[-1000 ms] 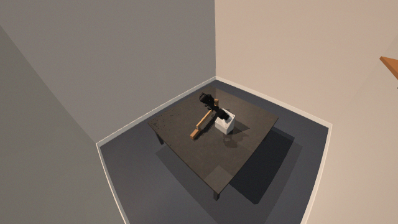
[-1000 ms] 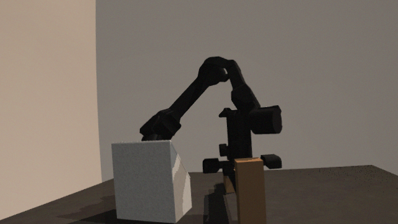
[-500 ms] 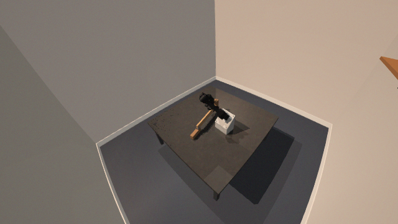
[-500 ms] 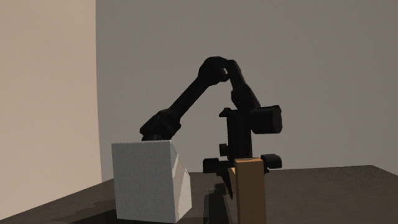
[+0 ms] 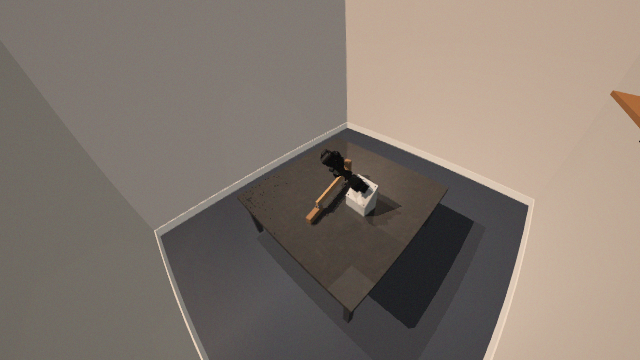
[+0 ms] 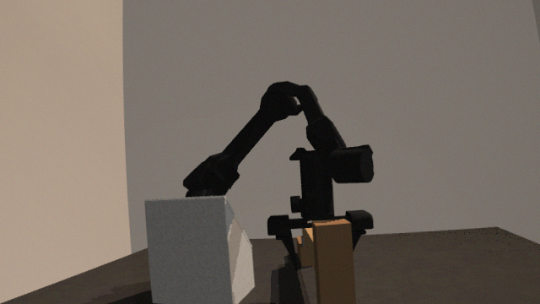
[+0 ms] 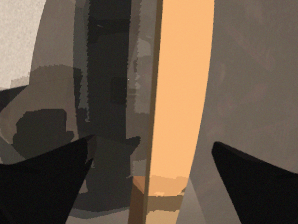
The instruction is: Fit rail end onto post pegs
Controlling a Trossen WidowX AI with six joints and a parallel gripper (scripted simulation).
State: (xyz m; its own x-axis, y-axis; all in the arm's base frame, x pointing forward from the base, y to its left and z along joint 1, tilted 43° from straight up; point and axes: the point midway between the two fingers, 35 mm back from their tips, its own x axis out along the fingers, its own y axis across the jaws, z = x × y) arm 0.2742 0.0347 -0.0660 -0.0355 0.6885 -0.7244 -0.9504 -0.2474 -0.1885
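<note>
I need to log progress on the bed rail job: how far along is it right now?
Nearly finished, it seems. The gripper is open, its fingers spread clear of the rail, so nothing is in hand. The rail's far end sits at the low block, its other end by the post. Whether the pegs are fully seated is hidden by the arm; what's left is checking that and backing away.

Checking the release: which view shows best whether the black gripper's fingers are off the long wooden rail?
Wrist. The black gripper stands open, a gap between each finger and the long wooden rail. Exterior shows the fingers spread wide behind a tall wooden block, which hides the rail there. Top shows the gripper too small to judge.
</note>
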